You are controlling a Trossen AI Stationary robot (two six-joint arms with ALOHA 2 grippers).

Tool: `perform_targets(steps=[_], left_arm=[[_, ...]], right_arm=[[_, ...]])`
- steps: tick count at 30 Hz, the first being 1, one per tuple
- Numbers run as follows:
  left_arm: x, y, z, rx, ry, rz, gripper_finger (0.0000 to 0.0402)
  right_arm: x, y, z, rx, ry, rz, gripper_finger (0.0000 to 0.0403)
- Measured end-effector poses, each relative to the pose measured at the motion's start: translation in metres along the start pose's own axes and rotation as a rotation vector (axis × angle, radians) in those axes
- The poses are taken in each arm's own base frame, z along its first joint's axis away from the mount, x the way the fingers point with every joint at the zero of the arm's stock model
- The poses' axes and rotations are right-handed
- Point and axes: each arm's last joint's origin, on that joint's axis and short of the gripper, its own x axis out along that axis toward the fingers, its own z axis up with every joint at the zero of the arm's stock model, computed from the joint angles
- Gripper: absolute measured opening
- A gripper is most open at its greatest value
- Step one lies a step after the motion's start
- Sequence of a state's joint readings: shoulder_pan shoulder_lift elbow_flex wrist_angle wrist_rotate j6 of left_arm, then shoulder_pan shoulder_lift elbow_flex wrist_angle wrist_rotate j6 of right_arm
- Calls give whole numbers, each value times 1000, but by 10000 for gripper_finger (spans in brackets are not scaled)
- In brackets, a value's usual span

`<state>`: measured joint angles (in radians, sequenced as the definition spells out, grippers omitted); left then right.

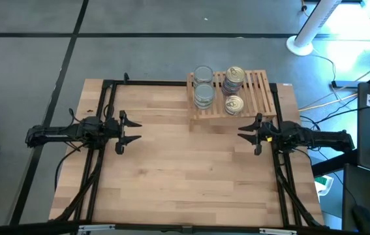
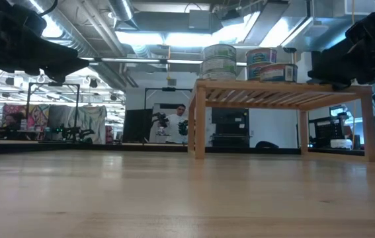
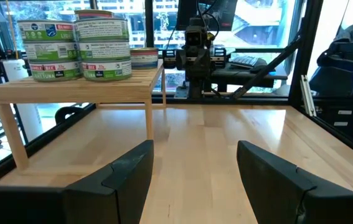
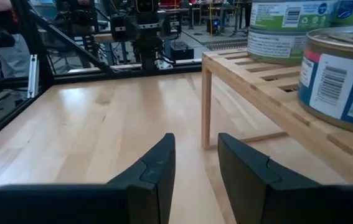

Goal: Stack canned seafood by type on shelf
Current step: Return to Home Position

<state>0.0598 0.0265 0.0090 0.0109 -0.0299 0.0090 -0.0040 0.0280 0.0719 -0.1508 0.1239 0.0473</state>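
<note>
The light-wood slatted shelf (image 1: 258,86) stands on its legs at the table's far edge, right of centre. On it the tins stand in stacks: two silver-topped stacks (image 1: 203,94) on its left part and gold-topped tins (image 1: 234,79) beside them, with one gold-topped tin (image 1: 233,104) nearer the front. The left wrist view shows the green-labelled stacks (image 3: 104,50) on the shelf (image 3: 76,87). My left gripper (image 1: 136,130) (image 3: 195,149) hovers open at the table's left. My right gripper (image 1: 242,132) (image 4: 196,140) is open just in front of the shelf's near right leg, beside a pink-labelled tin (image 4: 344,81).
Bare plank tabletop (image 1: 185,170) lies between the two grippers. Black frame rails (image 1: 106,104) run along the table's left and right sides. A white fan base (image 1: 300,44) stands on the floor beyond the table. A person (image 2: 178,122) stands far behind in the room.
</note>
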Motion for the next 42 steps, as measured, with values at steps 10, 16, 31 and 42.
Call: perform_targets(steps=[10, 16, 31, 42], left_arm=[[0, 0, 0, 13, 0, 0, 227], [0, 0, 0, 19, 0, 0, 227], [0, 0, 0, 15, 0, 0, 227], [0, 0, 0, 15, 0, 0, 227]], right_arm=[[0, 0, -1, 1, 11, 8, 122], [0, 0, -1, 1, 7, 9, 122], [0, 0, -1, 0, 6, 9, 122], [0, 0, -1, 0, 7, 9, 122]])
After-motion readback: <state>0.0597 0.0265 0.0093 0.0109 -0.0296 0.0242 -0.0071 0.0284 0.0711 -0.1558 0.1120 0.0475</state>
